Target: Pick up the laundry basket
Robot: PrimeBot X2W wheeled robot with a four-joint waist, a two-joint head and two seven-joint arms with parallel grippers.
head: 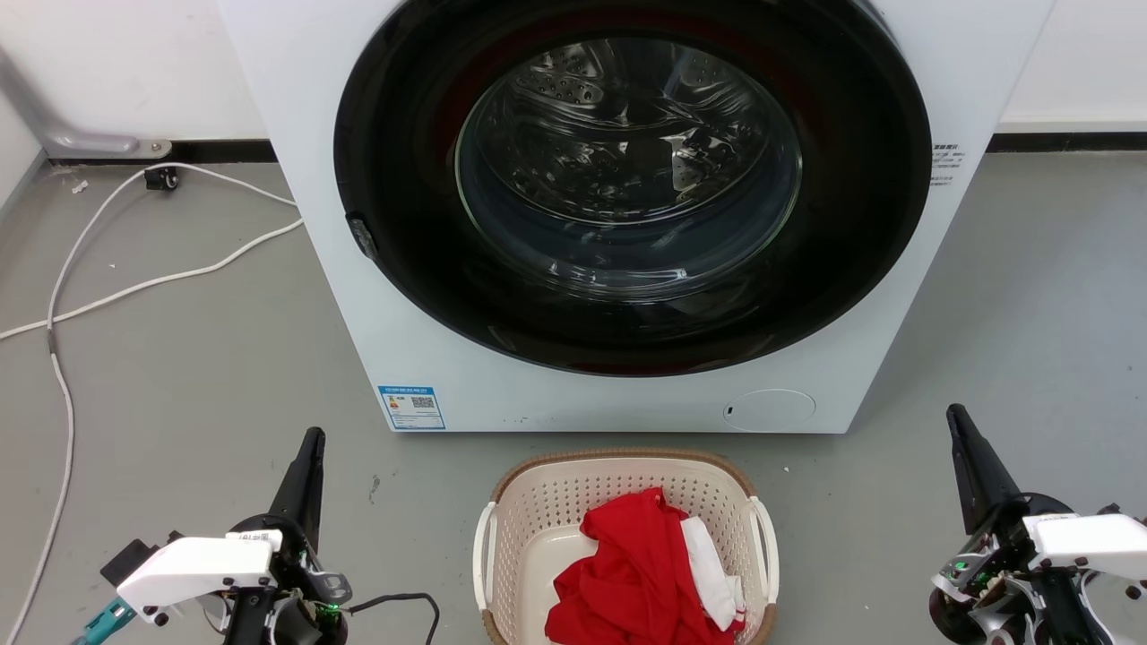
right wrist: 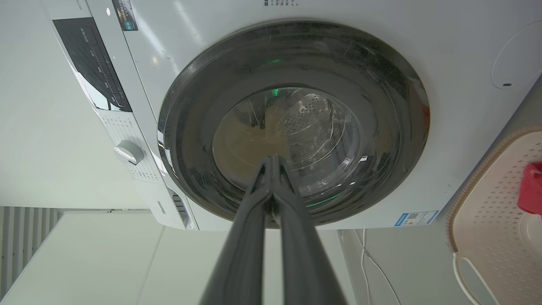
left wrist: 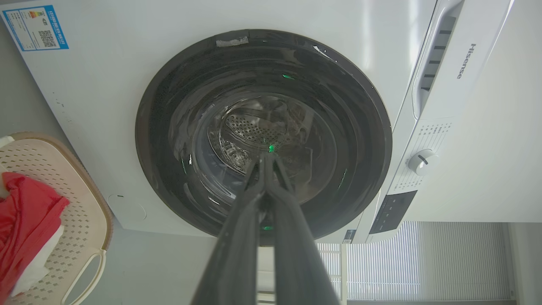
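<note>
Sitting: one laundry basket [head: 556,502], two handles [head: 485,555] | left hand [head: 314,435] closed | right hand [head: 955,412] closed

I see the laundry basket [head: 556,497] on the floor [head: 179,385] dead ahead, just before the washing machine [head: 627,403], with clothes [head: 636,573] heaped in it (toward its right). My left gripper [head: 314,439] stands left of it, my right gripper [head: 955,414] right; a cable [head: 134,287] trails left of the machine.
</note>
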